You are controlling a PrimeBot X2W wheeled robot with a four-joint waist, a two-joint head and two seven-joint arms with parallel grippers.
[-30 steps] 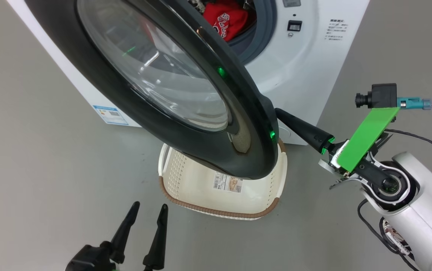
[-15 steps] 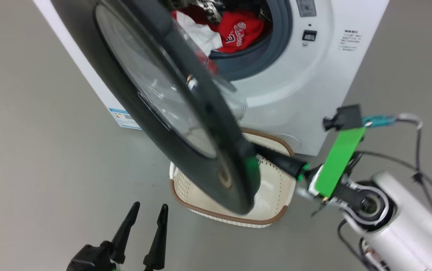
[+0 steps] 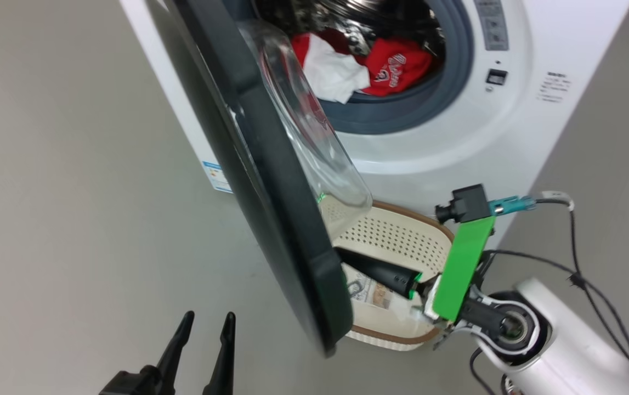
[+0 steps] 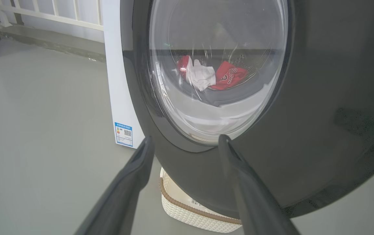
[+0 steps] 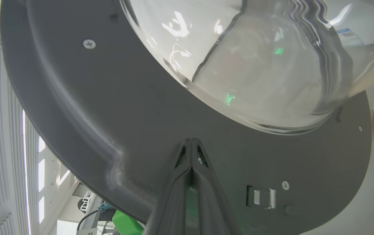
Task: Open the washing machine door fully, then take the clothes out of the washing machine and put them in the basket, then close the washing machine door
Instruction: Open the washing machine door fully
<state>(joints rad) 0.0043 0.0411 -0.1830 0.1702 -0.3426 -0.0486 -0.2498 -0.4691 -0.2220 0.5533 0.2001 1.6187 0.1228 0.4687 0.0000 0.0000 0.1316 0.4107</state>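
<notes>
Right gripper [image 5: 191, 141], jaws pinched together, has its tips against the inner face of the washing machine door [image 5: 108, 114], so it's the pusher; left gripper [image 3: 207, 316] idles jaws-apart on the door's outer side.

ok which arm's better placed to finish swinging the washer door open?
Right, probably. The shut right end effector sits against the inner face of the washing machine door, placed to push it wider. The open left end effector hangs on the outer side, clear of the door.

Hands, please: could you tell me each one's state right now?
Left hand: open, empty.
Right hand: shut, empty, tips against the round glossy black washing machine door.
</notes>
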